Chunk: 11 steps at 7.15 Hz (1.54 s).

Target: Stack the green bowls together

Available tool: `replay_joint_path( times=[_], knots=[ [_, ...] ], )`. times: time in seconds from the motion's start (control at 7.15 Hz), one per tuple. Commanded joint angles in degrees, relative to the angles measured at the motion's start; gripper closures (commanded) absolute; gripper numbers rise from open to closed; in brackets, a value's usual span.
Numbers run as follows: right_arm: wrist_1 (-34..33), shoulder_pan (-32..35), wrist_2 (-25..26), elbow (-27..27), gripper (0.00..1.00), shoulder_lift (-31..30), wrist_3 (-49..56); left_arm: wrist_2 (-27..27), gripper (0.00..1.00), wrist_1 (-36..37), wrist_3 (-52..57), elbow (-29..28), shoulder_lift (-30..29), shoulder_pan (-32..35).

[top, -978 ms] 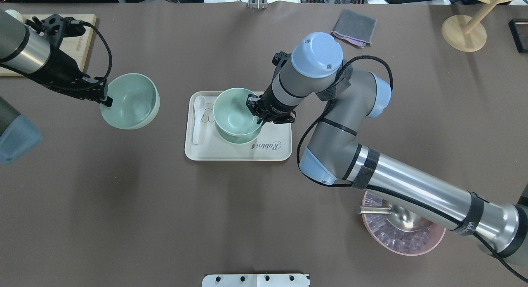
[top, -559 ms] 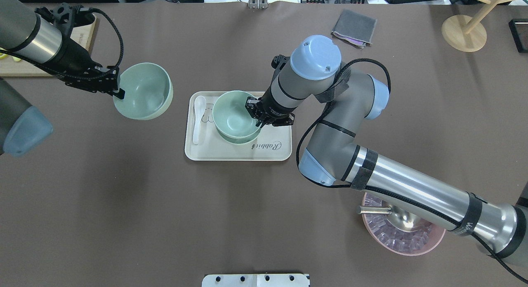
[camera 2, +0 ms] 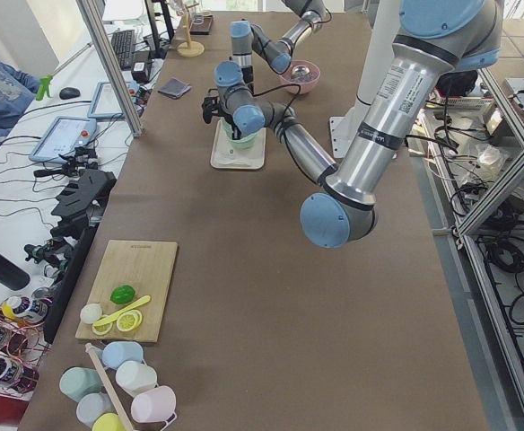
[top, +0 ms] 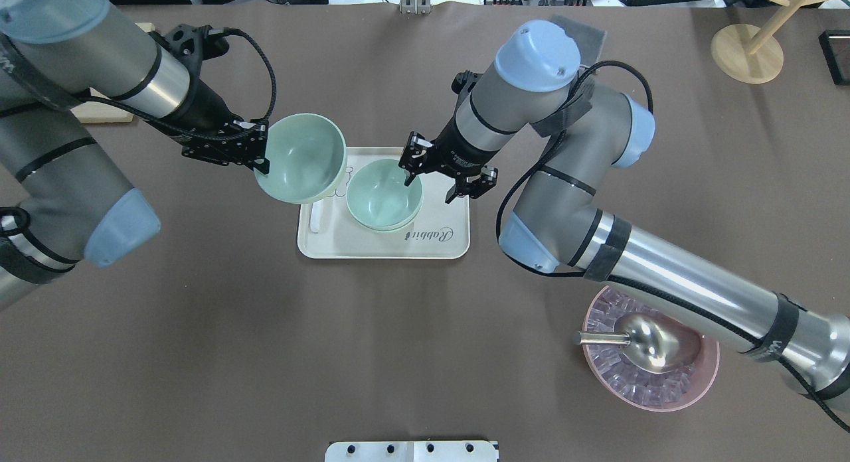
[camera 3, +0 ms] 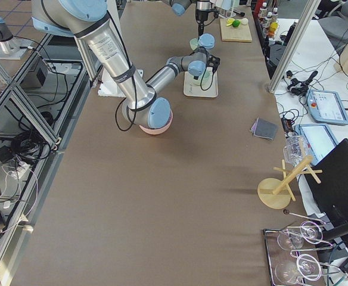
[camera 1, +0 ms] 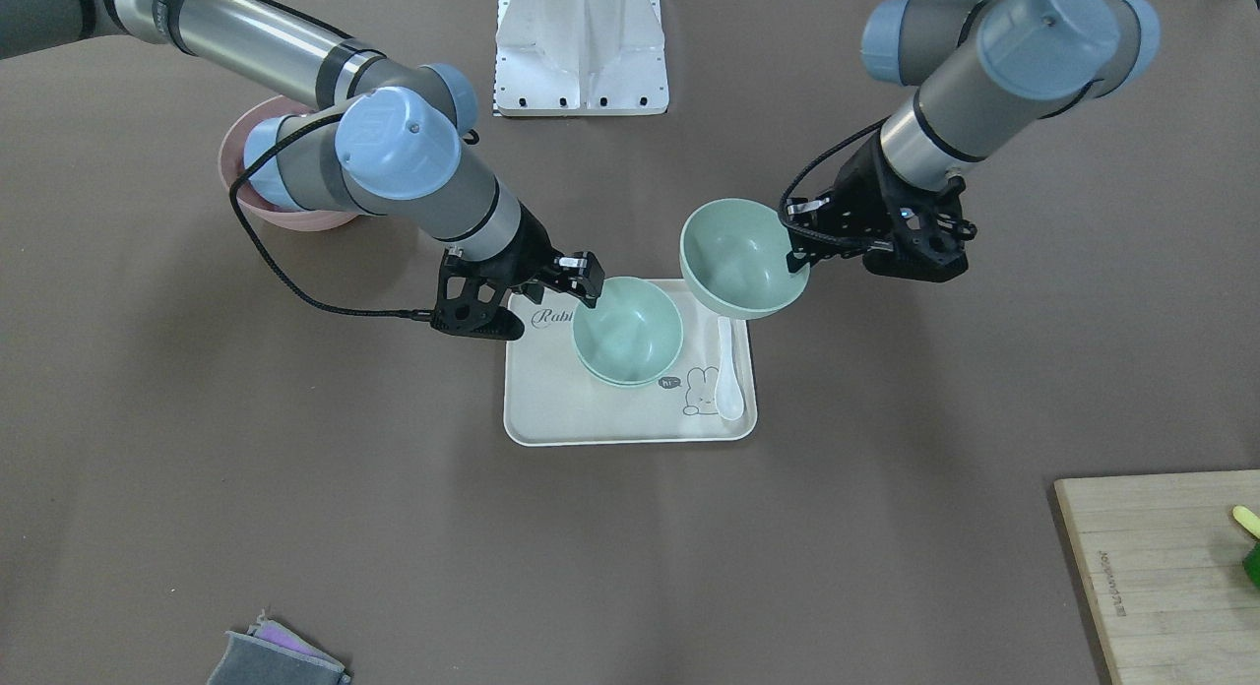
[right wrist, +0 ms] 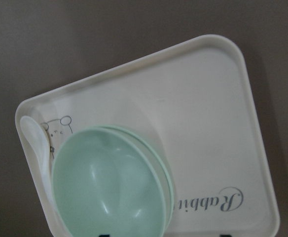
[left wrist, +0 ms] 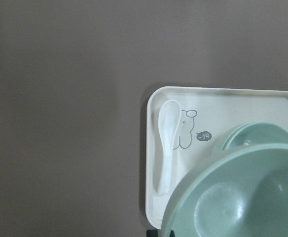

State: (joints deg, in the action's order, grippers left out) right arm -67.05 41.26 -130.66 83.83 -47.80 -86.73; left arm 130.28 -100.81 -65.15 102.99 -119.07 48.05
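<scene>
The cream tray (top: 372, 246) carries two green bowls (top: 384, 195) nested one inside the other, their double rim plain in the right wrist view, and a white spoon (camera 1: 729, 375) that lies beside them along the tray's end on the robot's left. The third green bowl (top: 304, 158) is off the table, somewhat tilted, and hangs over that same end of the tray just beside the nested pair; the left gripper (top: 263, 163) is clenched on its rim. The right gripper (top: 430, 188) is released, its jaws spread wide astride the pair's rim on the robot's right; whether either finger touches the bowls cannot be told. Near the robot's right, the pink bowl (top: 664, 401) holds a metal scoop (top: 654, 342) on pale clear chunks. From overhead the raised bowl covers most of the spoon, leaving only the handle end. In the front view the right arm hides most of the pink bowl and the nested pair cuts off the tray's lettering. In both side views the bowls are too small to read
</scene>
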Motion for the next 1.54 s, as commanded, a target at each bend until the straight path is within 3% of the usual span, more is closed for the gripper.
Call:
replay_joint_path(
  times=[0.0, 0.42, 0.98, 1.12, 1.26, 1.4],
  knots=[
    [-0.18, 7.75, -6.69, 4.21, 0.0, -6.56, 4.6, -5.54, 1.0, -0.09, -4.1, -4.18, -4.84, -5.57],
    [-0.18, 14.01, -9.0, 4.15, 0.0, -13.7, 18.73, -10.22, 1.0, -1.23, -7.89, -7.8, -8.46, -10.34],
    [-0.1, 15.51, -9.08, 4.76, 0.0, -15.57, 20.9, -10.31, 0.97, -11.95, -7.27, -14.39, -8.55, -9.82],
    [-0.1, 15.51, -9.08, 4.67, 0.0, -15.57, 20.9, -10.31, 0.29, -11.95, -7.27, -14.4, -8.46, -9.64],
    [-0.18, 15.6, -9.08, 4.67, 0.0, -15.48, 20.9, -10.31, 0.03, -11.95, -7.27, -14.4, -8.55, -8.94],
    [-0.18, 15.6, -9.08, 4.67, 0.0, -15.31, 20.9, -10.31, 0.02, -11.95, -7.19, -14.4, -8.55, -7.28]
  ],
)
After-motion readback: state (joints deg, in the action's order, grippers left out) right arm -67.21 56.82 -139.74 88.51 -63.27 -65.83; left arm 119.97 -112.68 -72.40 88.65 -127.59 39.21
